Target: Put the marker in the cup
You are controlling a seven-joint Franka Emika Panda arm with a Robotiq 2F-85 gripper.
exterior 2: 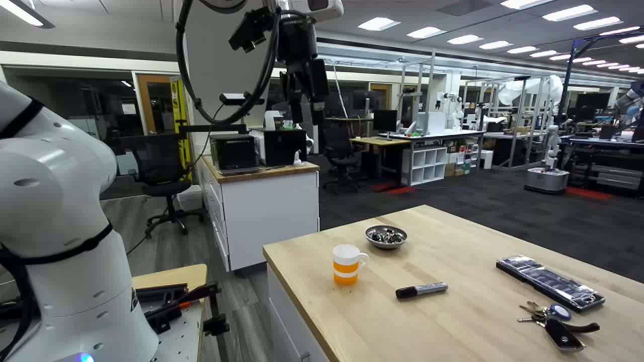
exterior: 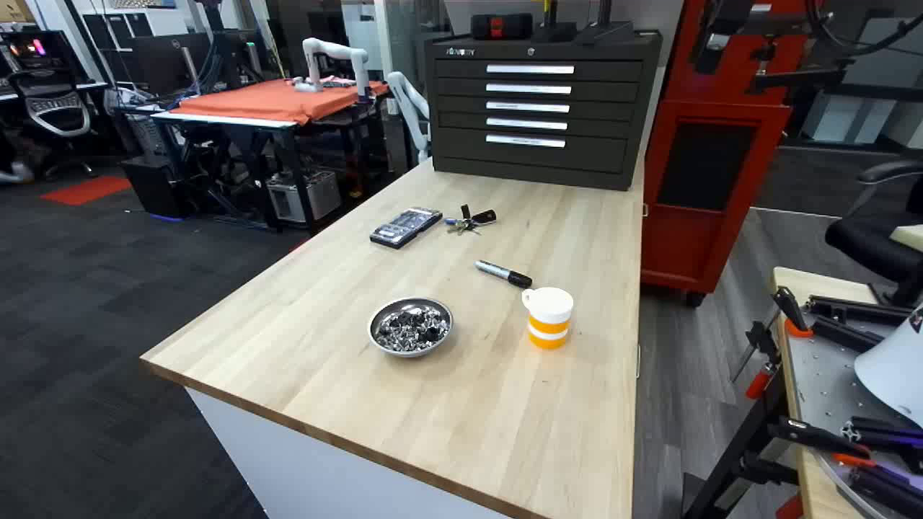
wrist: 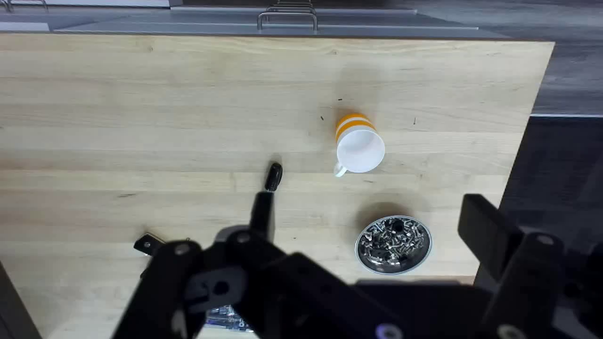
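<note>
In an exterior view I've got the marker (exterior: 502, 274) lying on the counter (exterior: 324, 317), mid-frame: silver barrel to upper left, black cap to lower right. Cup (exterior: 549, 317) upright, right of centre, near the cap end. Bowl (exterior: 404, 353) of small metal parts (exterior: 411, 331) in the lower middle, left of the cup. Flat case (exterior: 406, 227) and keys (exterior: 469, 220) just beside each other, up and left of the marker. Drawer chest (exterior: 533, 157) at the top.

In an exterior view my arm (exterior 2: 55, 191) fills the left; tool (exterior 2: 308, 113) hangs at upper middle, fingertips down, well apart from the counter. Cup lower middle, handle to the right; marker right of it, cap toward the cup, gap between.

Wrist view: tool spread wide, fingers (wrist: 262, 212) at centre and far right, bowl showing between them. Cup right of centre, in the upper half. Marker cap left of centre; I can't make out the rest behind the finger.
</note>
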